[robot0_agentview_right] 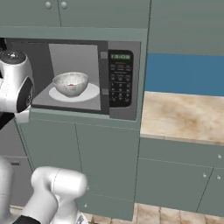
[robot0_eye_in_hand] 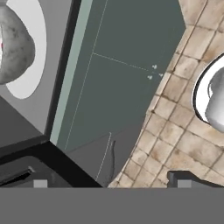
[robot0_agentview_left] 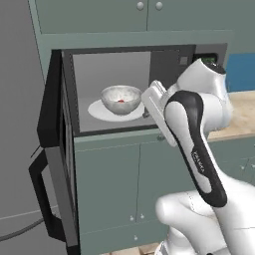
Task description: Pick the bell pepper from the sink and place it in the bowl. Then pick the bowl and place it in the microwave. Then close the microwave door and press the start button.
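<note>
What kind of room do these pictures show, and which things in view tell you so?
Most likely a kitchen: a built-in microwave with its door open and a bowl on the plate inside, green cabinets and a wooden counter.

A short line of white lettering is seen running along the dark band of the arm's forearm (robot0_agentview_left: 199,164) in the left base view; it is too small and blurred to be read with any certainty. On the microwave (robot0_agentview_right: 105,48), in the right base view, a small display (robot0_agentview_right: 120,56) is lit at the top of the keypad panel (robot0_agentview_right: 120,78), with faint greenish marks that look like blurred clock digits. Rows of pale button markings are seen below it, none of them legible. No readable text, number or sign is found elsewhere.
</note>
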Motion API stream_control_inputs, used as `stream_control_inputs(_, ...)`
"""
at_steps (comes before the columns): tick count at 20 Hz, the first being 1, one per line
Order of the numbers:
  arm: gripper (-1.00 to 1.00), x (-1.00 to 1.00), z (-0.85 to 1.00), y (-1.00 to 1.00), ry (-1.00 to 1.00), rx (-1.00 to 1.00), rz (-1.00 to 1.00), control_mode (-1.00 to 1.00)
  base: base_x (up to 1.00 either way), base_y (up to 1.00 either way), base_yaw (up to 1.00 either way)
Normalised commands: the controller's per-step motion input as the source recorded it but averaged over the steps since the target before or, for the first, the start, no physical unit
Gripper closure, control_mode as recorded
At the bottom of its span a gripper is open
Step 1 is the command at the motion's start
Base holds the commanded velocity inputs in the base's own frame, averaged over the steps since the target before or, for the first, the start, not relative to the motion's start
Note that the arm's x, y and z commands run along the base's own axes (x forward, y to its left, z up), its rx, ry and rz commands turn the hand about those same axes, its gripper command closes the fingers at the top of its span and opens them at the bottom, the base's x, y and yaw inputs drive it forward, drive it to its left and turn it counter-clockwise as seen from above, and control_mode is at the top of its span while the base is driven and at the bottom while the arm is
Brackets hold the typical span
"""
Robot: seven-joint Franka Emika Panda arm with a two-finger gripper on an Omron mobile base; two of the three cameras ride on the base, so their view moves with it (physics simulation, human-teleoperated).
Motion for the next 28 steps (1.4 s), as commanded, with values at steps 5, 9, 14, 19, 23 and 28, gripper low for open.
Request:
stream_control_inputs(5, -1.0, -1.0, 0.47, -0.08, 0.0, 0.13, 0.19, -1.0, 0.0, 0.0, 0.0)
stream_control_inputs(9, -1.0, -1.0, 0.35, -0.05, 0.0, 0.15, 0.16, -1.0, 0.0, 0.0, 0.0)
stream_control_inputs(14, -1.0, -1.0, 0.3, 0.0, 0.0, 0.08, 0.1, -1.0, 0.0, 0.0, 0.0)
stream_control_inputs(19, -1.0, -0.99, 0.16, 0.0, 0.0, 0.01, 0.13, -1.0, 0.0, 0.0, 0.0)
stream_control_inputs(23, -1.0, -0.81, 0.0, 0.0, 0.0, 0.02, 0.1, -1.0, 0.0, 0.0, 0.0)
stream_control_inputs(28, -1.0, -0.62, 0.0, 0.0, 0.0, 0.02, 0.03, -1.0, 0.0, 0.0, 0.0)
